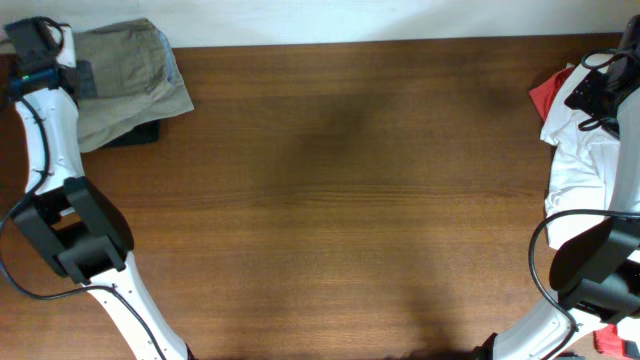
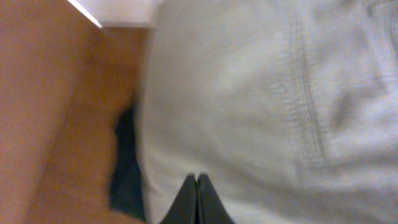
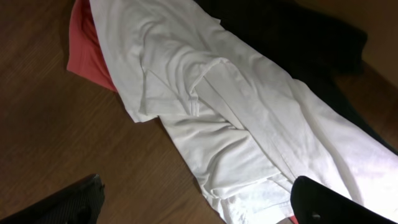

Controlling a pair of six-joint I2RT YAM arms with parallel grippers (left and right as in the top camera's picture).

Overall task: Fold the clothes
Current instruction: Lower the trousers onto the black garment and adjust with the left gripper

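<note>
The folded khaki shorts lie at the table's far left corner on a dark garment. My left gripper is over their left part. In the left wrist view its fingers are shut together with nothing between them, tips just above the khaki fabric, the dark garment showing at its edge. A white garment lies at the right edge over a red one and a black one. My right gripper hovers above it, open and empty, over the white garment.
The wooden table stretches between the two piles. A white wall edge runs behind the far left corner. The arm bases stand at the front left and front right.
</note>
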